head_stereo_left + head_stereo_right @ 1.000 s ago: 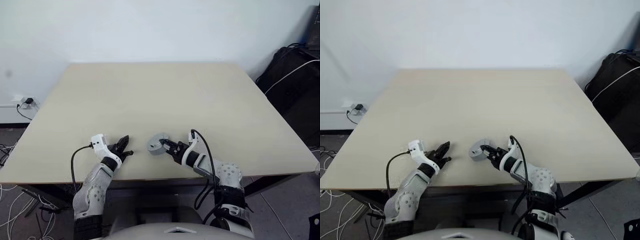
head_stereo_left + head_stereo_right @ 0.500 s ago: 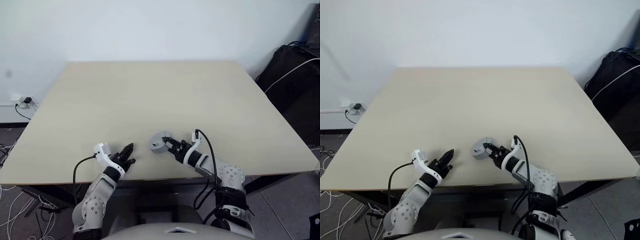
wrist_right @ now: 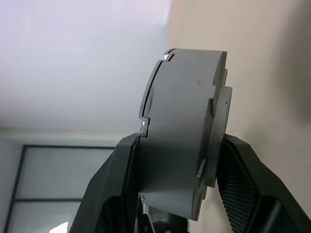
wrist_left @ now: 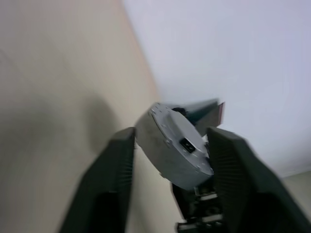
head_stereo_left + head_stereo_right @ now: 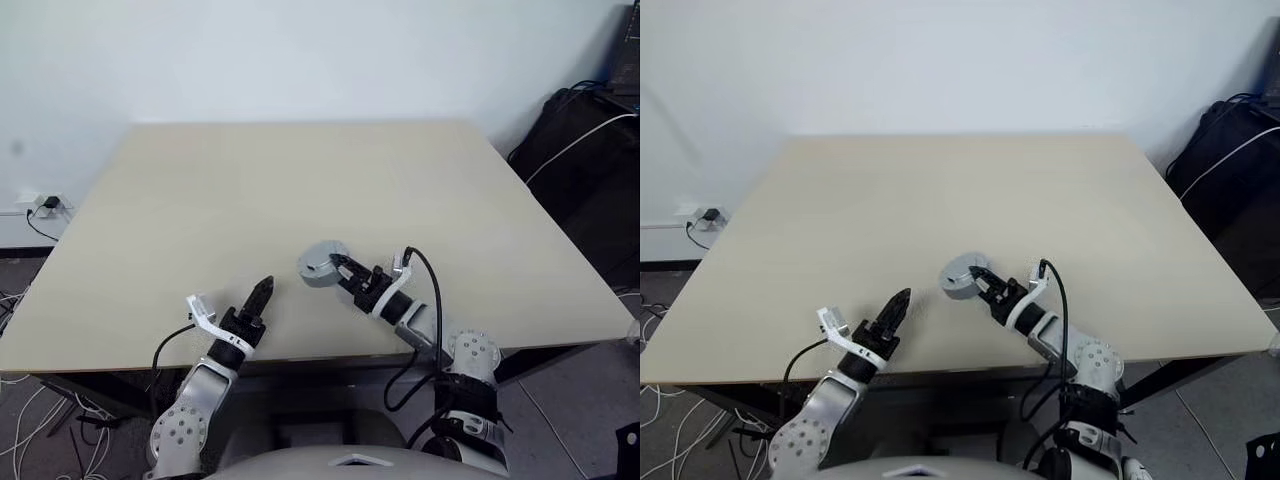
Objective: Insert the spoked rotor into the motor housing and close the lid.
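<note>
Item: closed grey motor assembly (image 5: 322, 265), housing and lid together, seam visible round its side in the right wrist view. Location: lifted off the desk (image 5: 300, 190), near edge, centre.

Right hand (image 5: 345, 273): clamped across the assembly's two flat faces.

Left hand (image 5: 262, 291): empty, jaws parted wide in its wrist view, just left of the assembly, aimed at it.

Rotor: cannot be seen; presumably inside.

Handling note: judged step is checking or passing the closed unit. Keep the right grip square on both faces so the lid stays seated; bring the left fingers (image 4: 112, 187) around the rim, not the seam.
</note>
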Controlling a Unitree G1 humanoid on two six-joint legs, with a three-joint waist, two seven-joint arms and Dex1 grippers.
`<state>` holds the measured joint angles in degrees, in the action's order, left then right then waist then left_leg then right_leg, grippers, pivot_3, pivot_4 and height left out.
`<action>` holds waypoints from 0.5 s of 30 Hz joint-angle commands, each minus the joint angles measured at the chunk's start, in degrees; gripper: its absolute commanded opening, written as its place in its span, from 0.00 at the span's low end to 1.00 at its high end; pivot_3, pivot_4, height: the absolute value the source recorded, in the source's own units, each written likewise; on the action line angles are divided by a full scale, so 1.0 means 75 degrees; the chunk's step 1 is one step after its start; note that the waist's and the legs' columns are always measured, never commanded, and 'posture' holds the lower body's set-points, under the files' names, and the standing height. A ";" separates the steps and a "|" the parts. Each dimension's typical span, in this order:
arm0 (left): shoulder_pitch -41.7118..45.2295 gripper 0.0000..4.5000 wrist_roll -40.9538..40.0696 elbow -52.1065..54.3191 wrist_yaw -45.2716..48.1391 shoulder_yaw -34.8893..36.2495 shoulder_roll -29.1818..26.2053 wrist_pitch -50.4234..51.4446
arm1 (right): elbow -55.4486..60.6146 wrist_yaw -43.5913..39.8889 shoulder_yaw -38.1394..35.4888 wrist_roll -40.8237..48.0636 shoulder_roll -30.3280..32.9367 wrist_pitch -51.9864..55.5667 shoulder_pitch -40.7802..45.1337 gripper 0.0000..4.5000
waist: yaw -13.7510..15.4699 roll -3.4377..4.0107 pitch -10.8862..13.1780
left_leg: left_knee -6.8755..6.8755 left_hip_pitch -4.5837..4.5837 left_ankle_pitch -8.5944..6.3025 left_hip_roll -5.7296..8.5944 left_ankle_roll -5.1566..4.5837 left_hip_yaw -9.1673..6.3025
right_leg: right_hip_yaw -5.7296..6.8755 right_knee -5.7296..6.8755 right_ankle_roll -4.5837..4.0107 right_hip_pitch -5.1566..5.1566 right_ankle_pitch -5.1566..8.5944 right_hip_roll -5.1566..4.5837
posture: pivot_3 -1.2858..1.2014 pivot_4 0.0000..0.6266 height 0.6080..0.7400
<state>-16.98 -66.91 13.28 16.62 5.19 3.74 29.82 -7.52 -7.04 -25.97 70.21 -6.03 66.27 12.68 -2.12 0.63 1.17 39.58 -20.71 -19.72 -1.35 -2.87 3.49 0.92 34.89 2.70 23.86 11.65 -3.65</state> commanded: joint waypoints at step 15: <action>0.0005 1.00 -0.1734 -0.0121 -0.0232 -0.0672 0.0830 0.0056 | 0.0492 -0.0042 0.0810 0.1184 -0.0242 0.0162 0.0210 0.43 | -0.0002 0.0001 -0.0001 | 0.0002 0.0005 0.0003 0.0012 0.0005 0.0006 | -0.0008 0.0002 0.0005 -0.0003 -0.0004 0.0005 | 0.52 0.00 1.00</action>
<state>-17.46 -77.75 12.20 14.93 1.39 3.74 29.65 -7.46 -6.36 -21.09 75.43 -5.91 67.04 13.82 -2.14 0.63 1.16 39.59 -20.67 -19.70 -1.27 -2.82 3.53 0.86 34.91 2.74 23.84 11.62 -3.60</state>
